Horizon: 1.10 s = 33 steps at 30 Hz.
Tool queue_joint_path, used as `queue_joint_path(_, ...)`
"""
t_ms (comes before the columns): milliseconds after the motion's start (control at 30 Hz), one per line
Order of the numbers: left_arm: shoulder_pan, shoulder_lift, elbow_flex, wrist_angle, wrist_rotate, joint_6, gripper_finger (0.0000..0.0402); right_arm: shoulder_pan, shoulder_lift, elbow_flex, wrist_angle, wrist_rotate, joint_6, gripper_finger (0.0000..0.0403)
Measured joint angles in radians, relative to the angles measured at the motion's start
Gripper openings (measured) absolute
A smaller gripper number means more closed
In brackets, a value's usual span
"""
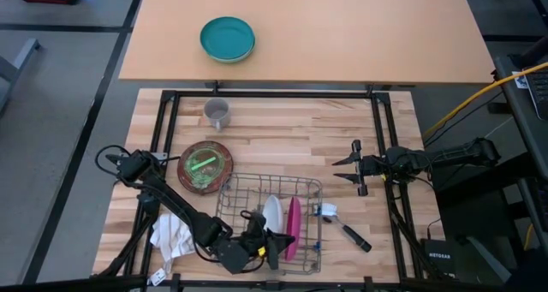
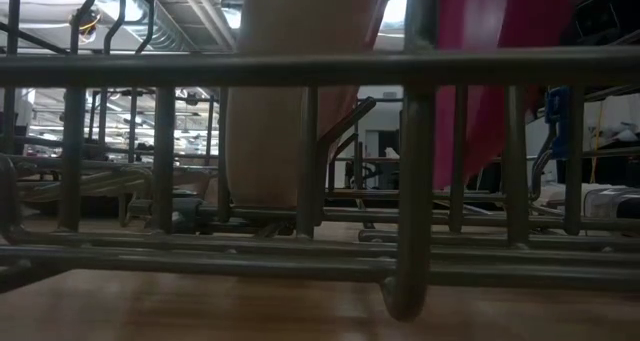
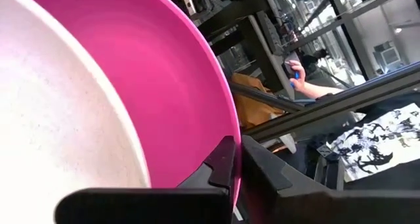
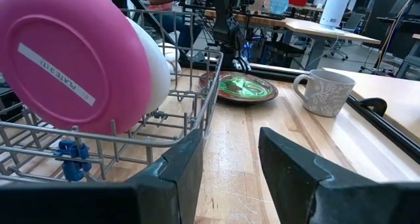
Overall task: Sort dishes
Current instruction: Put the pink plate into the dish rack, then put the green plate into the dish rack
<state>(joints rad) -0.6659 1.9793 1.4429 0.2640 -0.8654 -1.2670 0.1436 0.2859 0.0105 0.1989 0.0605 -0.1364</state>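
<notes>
Writing: on the back of the magenta-pink plate (image 4: 69,69) I see a pale strip with small embossed letters, but I cannot read them with any certainty. A dark box at the desk's (image 1: 282,125) corner by the right arm carries white lettering too small for me to read.
Plates counted: I count four. Two stand on edge in the wire rack (image 1: 235,189), the white plate (image 1: 272,213) and the magenta-pink one side by side. Two lie stacked just beside the rack, towards the grey mug (image 1: 217,113): the pale green plate (image 1: 202,165) on top of the dark red plate (image 1: 221,151).
Other dishes: one grey mug beyond the stacked pair from the rack; one teal bowl (image 1: 228,38) well apart from the rack, on the paler surface behind.
Other things: one dish brush (image 1: 341,225) with a dark handle just beside the rack; one white cloth (image 1: 170,234) on the rack's other side.
Left claw (image 3: 237,159): at the rack, its two fingers pinched onto the rim of the magenta-pink plate.
Right claw (image 1: 357,167): hanging beside the rack, fingers spread with nothing between them.
Room: one person at a bench behind the rack.
</notes>
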Motion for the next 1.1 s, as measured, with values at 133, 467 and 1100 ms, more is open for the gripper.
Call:
queue_joint_path(133, 0.001, 0.000, 0.000, -0.001, 0.000, 0.041, 0.0030, 0.000, 0.000, 0.000, 0.000, 0.000, 0.000, 0.0154)
queue_joint_path(467, 0.001, 0.000, 0.000, 0.000, 0.000, 0.054, 0.0096, 0.000, 0.000, 0.000, 0.000, 0.000, 0.000, 0.0154)
queue_joint_path(1100, -0.010, -0.212, 0.000, 0.000, 0.016, 0.593, 0.0095, 0.000, 0.000, 0.000, 0.001, 0.000, 0.000, 0.0154)
